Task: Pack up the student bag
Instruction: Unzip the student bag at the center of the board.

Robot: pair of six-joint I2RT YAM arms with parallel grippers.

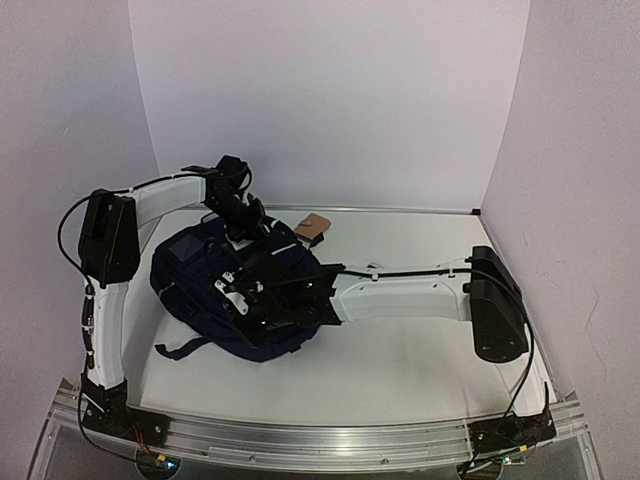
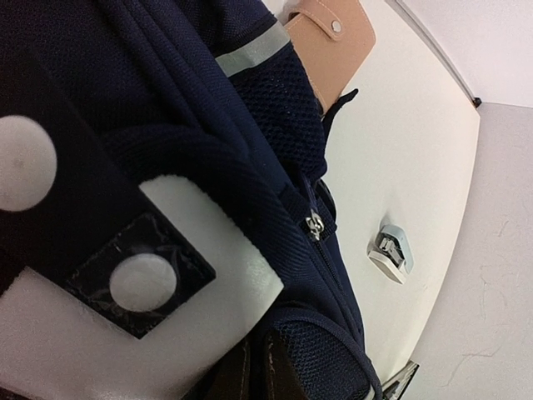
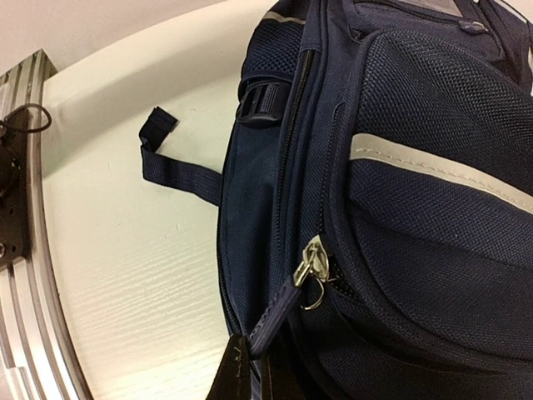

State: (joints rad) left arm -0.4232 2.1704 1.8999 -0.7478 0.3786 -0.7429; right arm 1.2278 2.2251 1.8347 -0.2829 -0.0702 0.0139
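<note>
Clamped between the fully closed fingertips of the right gripper (image 3: 250, 368): the navy zipper pull tab (image 3: 275, 315), drawn taut just below its metal slider (image 3: 310, 268). Directly ahead of and against those fingertips, the student bag (image 3: 416, 250), lying on the white table (image 3: 125, 275), with a grey stripe (image 3: 441, 171) across the pocket beyond the slider. Off to one side of this gripper, a loose navy strap (image 3: 179, 171) trailing over the table toward the aluminium rail (image 3: 25, 250). At the bag's far side, opposite the right gripper, the left gripper (image 2: 256, 367), likewise closed, tips sunk into a ridge of the bag's navy fabric. Ahead of the left gripper, partly hidden behind the bag's edge, a tan snap wallet (image 2: 333, 42). Off to its side, apart from the bag, a small pale-blue stapler (image 2: 391, 252) on the table.
</note>
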